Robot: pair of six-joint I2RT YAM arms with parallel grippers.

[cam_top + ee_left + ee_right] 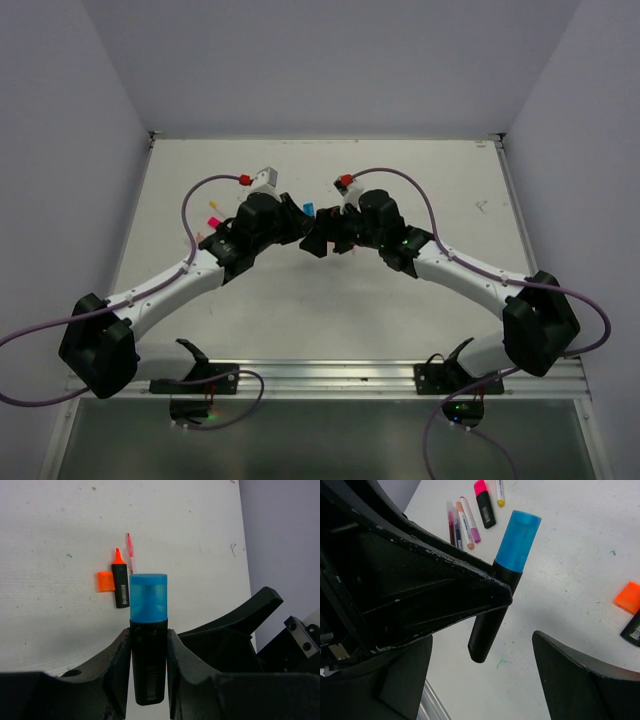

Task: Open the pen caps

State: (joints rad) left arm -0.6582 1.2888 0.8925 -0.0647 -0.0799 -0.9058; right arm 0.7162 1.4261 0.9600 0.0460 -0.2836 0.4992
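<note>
Left wrist view: the left gripper (148, 642) is clamped on the black body of a stubby highlighter (148, 680), one finger on each side. Its blue cap (148, 597) is on and stands just past the fingertips. A white barcode label runs down the body (the digits are too small to read). Beyond the fingertips, on the table (50, 530), lies an uncapped highlighter (120, 586) with an orange tip and its own barcode label. The orange cap (105, 581) lies against its left side, and a thin pink pen (130, 550) lies just past it.

Right wrist view: the right gripper (482, 647) has its fingers wide apart. The butt end of the held highlighter sits between them, touching neither, and the blue cap points away from this gripper. Farther off lies another black highlighter (486, 511) with a pink cap (480, 487) on it and a white label (unreadable). Several thin pens (465, 522) lie beside it.

Top view: the two grippers meet tip to tip, with a bit of blue showing between them.
</note>
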